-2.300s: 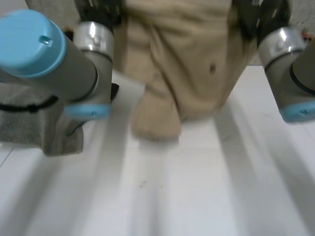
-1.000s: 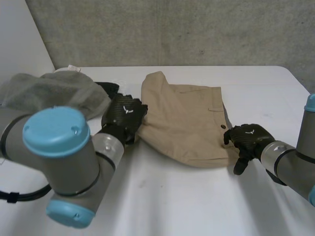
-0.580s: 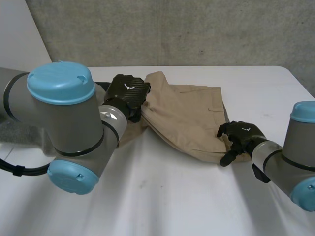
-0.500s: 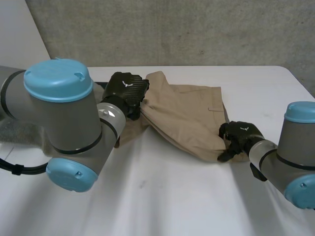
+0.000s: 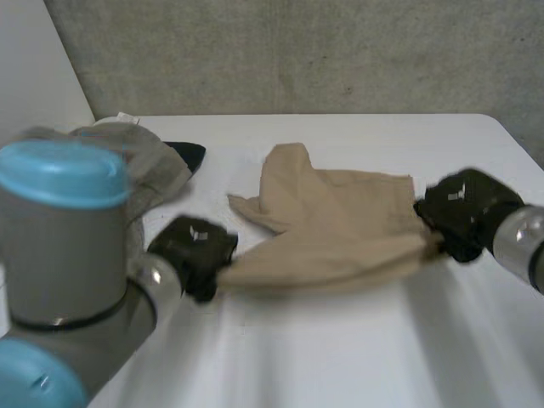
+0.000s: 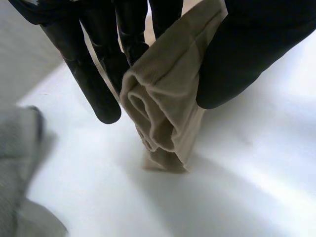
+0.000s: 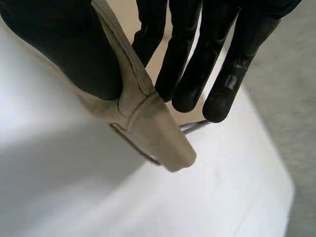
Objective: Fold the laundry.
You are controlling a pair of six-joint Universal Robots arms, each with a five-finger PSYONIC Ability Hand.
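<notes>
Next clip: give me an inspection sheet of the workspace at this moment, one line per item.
Surface: white table.
Job's things: beige garment, its near edge stretched between both hands, the rest bunched on the table.
Clutter: grey cloth heap at the far left; dark item beside it.
Hands: left hand pinches one end of the garment between thumb and fingers; right hand pinches the other end.
Cables: nothing seen.
Surroundings: grey concrete wall behind the table.

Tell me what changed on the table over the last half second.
The left hand drew its end of the tan fabric shorts nearer the robot; the right hand carried its corner outward. Both pinch the cloth, now stretched between them. The grey towel heap stayed put.
</notes>
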